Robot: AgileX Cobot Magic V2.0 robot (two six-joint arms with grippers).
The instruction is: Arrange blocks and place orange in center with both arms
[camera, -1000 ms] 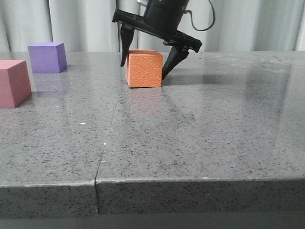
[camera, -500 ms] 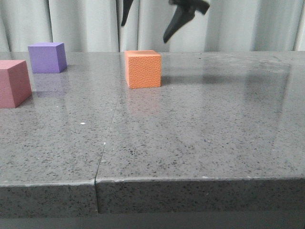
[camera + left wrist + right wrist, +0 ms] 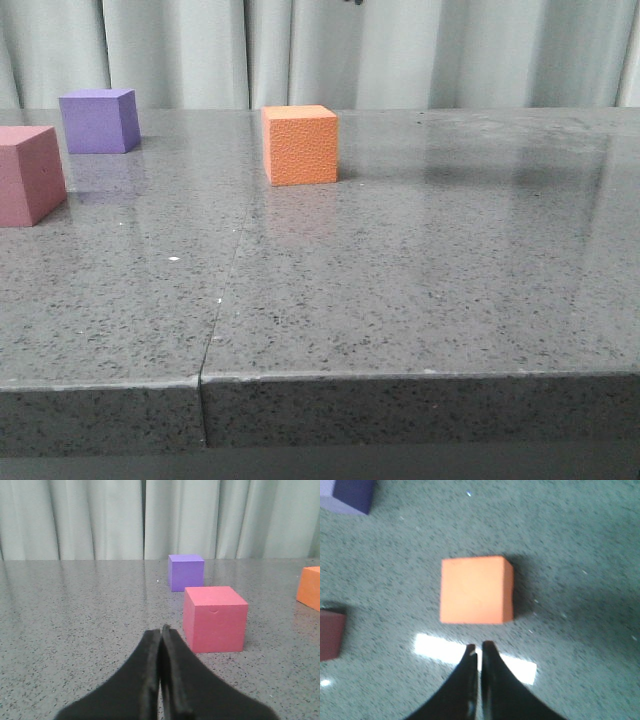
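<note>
The orange cube (image 3: 300,145) stands alone on the grey stone table, toward the back middle; it also shows in the right wrist view (image 3: 476,590) and at the edge of the left wrist view (image 3: 311,587). The purple cube (image 3: 98,120) is at the back left, the pink cube (image 3: 28,174) nearer at the left edge. My right gripper (image 3: 480,647) is shut and empty, high above the orange cube and out of the front view. My left gripper (image 3: 161,630) is shut and empty, well above the table, just short of the pink cube (image 3: 215,618), with the purple cube (image 3: 186,572) beyond.
The grey speckled table (image 3: 400,260) has a seam (image 3: 225,290) running front to back and a front edge near the camera. Pale curtains (image 3: 450,50) hang behind the table.
My right gripper let go of the orange cube, rose up and sideways out of the front view and closed. The orange cube stayed put.
</note>
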